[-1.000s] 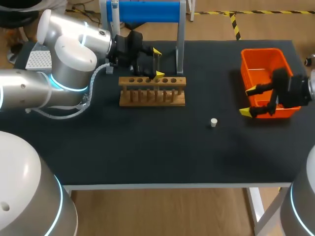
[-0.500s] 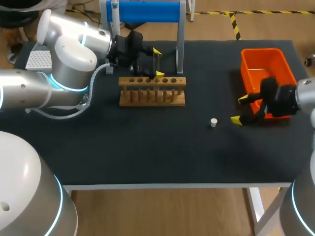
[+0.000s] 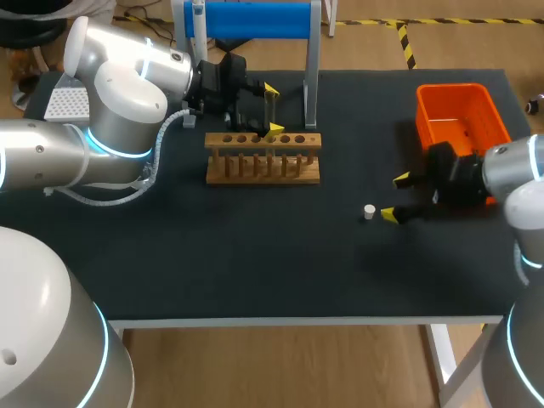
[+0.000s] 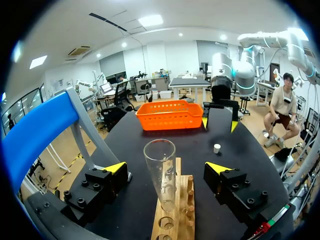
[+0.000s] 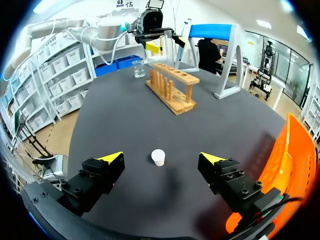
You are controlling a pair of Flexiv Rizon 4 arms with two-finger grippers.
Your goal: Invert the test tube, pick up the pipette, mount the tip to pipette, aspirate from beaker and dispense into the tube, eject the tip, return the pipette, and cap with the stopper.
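Note:
A clear test tube (image 4: 161, 172) stands mouth up in the wooden rack (image 3: 263, 158). My left gripper (image 4: 166, 167) is open around it, both fingers well off the glass. The same gripper (image 3: 273, 109) hangs over the rack's back rail in the head view. A small white stopper (image 3: 369, 212) lies on the black table, right of the rack. My right gripper (image 3: 394, 197) is open just right of it, low over the table. From the right wrist the stopper (image 5: 158, 157) lies ahead, centred between the spread fingers (image 5: 111, 157), untouched. A glass beaker (image 5: 139, 68) stands beyond the rack (image 5: 172, 90).
An orange basket (image 3: 455, 117) sits at the back right, behind my right wrist. A blue pipette stand (image 3: 255, 21) rises behind the rack. Bare black tabletop runs from the rack to the front edge.
My right gripper has moved left from the orange basket, down to the stopper's side, staying open. The left arm and the tube have not moved.

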